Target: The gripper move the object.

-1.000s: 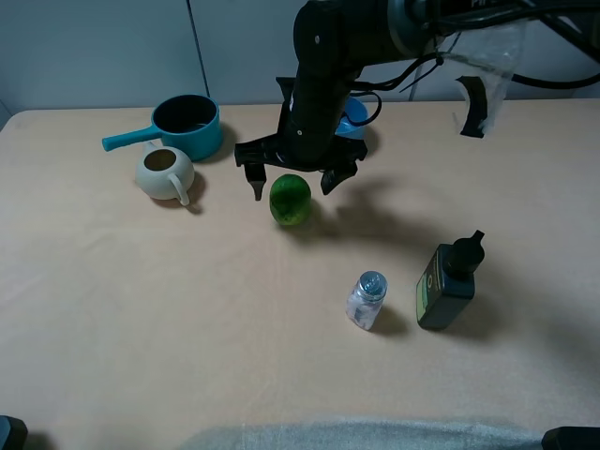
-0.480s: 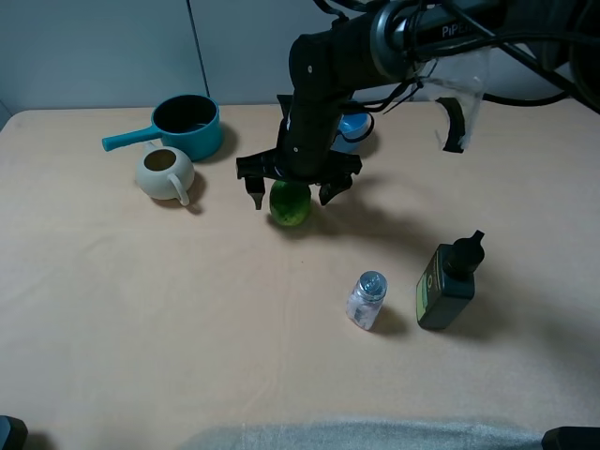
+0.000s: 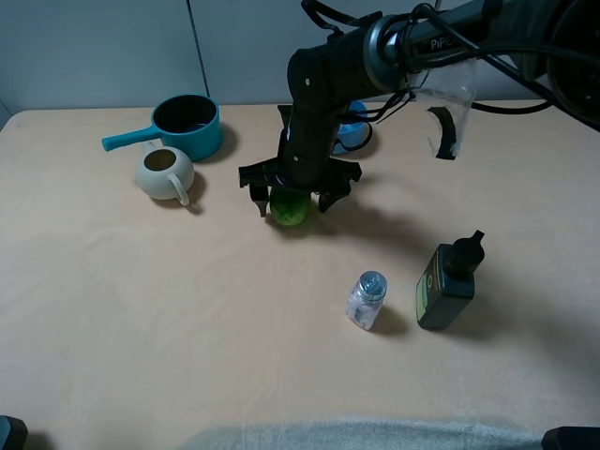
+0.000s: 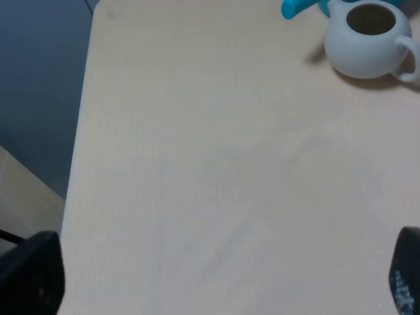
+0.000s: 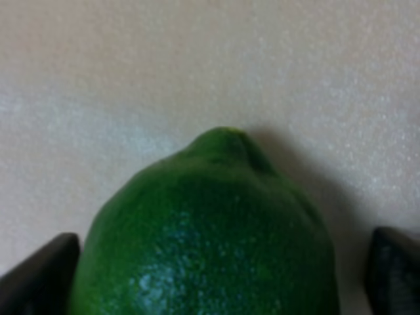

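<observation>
- Green fruit (image 3: 290,210) on the beige counter (image 3: 141,319), directly under the black right arm (image 3: 323,103); small stem bump on the side away from the wrist camera.
- Right jaws around the green fruit, one finger on each side; spread wide, not clamped; gap visible beside one finger, contact at the other not possible to tell.
- Left jaws wide apart over bare counter, gripping nothing.
- Cream jug (image 3: 165,172) and teal pot (image 3: 187,127) left of the green fruit in the high view; blue bowl (image 3: 356,131) just behind it, mostly hidden.
- Small clear bottle (image 3: 366,300) and dark green bottle (image 3: 448,281) nearer the camera than the green fruit, to its right, well apart from it.
</observation>
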Robot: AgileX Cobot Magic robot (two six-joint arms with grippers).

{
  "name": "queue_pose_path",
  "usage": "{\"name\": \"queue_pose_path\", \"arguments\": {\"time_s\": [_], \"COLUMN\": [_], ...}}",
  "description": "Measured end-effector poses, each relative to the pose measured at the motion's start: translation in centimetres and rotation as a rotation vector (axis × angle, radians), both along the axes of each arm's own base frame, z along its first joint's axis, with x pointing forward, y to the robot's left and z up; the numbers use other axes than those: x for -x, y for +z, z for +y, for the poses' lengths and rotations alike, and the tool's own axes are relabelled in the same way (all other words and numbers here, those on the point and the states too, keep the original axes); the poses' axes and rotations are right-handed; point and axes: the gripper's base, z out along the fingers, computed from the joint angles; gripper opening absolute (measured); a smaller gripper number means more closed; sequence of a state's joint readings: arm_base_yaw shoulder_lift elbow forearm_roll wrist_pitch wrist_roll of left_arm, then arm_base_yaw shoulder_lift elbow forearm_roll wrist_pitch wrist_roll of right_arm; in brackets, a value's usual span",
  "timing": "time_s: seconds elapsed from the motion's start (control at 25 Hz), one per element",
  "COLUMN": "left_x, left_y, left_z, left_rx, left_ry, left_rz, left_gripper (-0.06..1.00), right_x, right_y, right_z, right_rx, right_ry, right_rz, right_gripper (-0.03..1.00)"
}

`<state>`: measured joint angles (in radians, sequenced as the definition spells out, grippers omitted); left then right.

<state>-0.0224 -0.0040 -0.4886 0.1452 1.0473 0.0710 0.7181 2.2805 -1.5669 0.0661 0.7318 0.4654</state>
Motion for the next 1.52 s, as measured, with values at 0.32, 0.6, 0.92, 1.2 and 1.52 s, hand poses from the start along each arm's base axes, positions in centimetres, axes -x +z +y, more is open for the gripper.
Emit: {"name": "queue_pose_path", "arguments": {"time_s": [0.32, 0.6, 0.92, 1.2, 1.52], "left_x": [0.0, 0.0, 0.0, 0.0, 0.0], "left_y": [0.0, 0.0, 0.0, 0.0, 0.0], "left_z": [0.0, 0.0, 0.0, 0.0, 0.0], "left_rx": [0.000, 0.000, 0.000, 0.000, 0.000], "left_ry": [0.000, 0.000, 0.000, 0.000, 0.000], "left_rz": [0.000, 0.000, 0.000, 0.000, 0.000], "left_gripper": [0.99, 0.99, 0.99, 0.99, 0.99], "right_x": [0.0, 0.0, 0.0, -0.1, 0.0], "right_y": [0.0, 0.0, 0.0, 0.5, 2.2], "right_z": [0.0, 0.0, 0.0, 0.0, -0.2], "right_rx": [-0.001, -0.001, -0.001, 0.001, 0.002], "right_ry": [-0.001, -0.001, -0.001, 0.008, 0.016], "right_rz": [0.000, 0.000, 0.000, -0.015, -0.030], "right_gripper": [0.46, 0.46, 0.46, 0.46, 0.46]}}
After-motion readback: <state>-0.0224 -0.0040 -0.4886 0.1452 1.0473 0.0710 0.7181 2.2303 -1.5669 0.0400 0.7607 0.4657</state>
